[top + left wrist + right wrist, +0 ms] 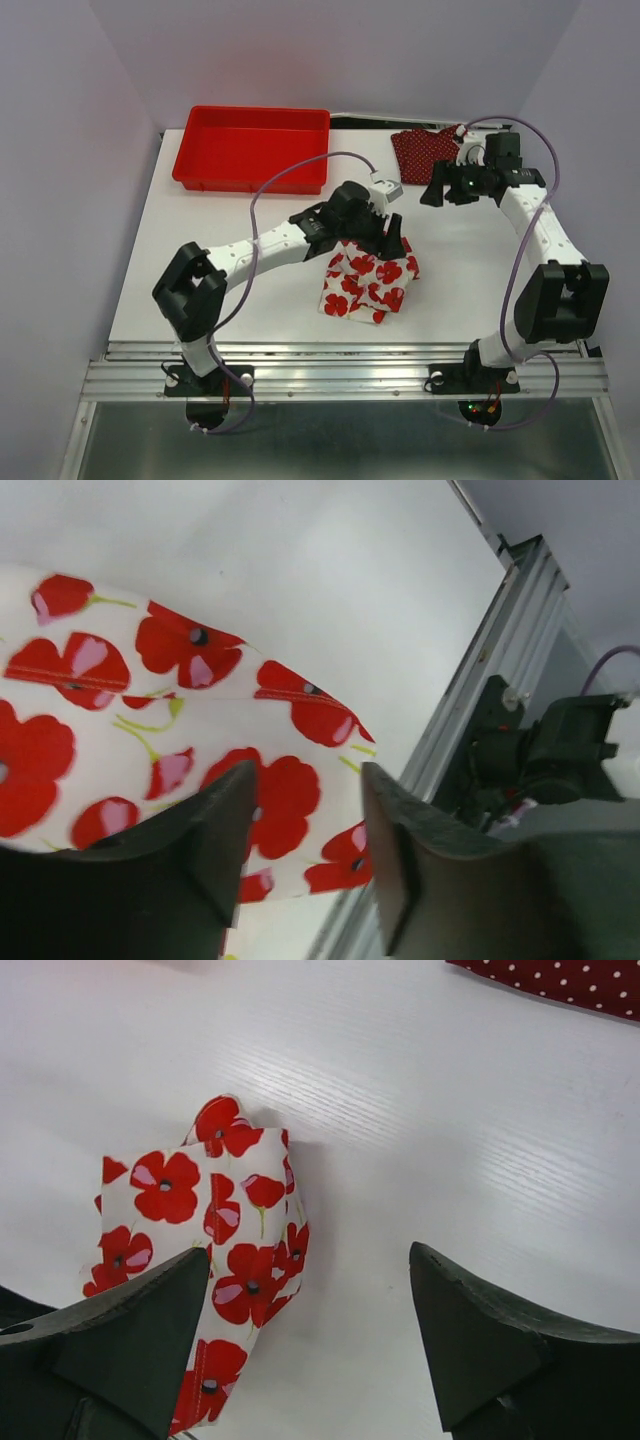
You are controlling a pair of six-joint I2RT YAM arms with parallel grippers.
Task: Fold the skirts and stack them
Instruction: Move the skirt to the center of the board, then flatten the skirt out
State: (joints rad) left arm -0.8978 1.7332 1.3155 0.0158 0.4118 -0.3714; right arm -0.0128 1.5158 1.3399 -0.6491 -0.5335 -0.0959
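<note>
My left tool [307, 772] is spread, with nothing between its fingers. It hangs over the far edge of the small white cloth skirt with large red flowers [368, 282]. That skirt lies in a compact, squarish bundle about the middle of the white counter [230, 270], a little toward the near edge. I take it to be not yet properly folded, and its far corner looks bunched up and not flat.

My right tool [308, 1255] is spread wide and empty. It sits above bare counter between the two garments. The dark red cloth skirt with tiny white polka dots [425, 150] lies at the far right corner. I cannot tell from here whether it is folded or spread flat.

I judge that the flowered skirt's fold is still to be done; whether the dotted one is already finished I cannot tell. Next, I think my right tool must reach for the flowered skirt and pinch only the layer meant to turn over. The red plastic tray [250, 180] by the far left corner plays no part.
</note>
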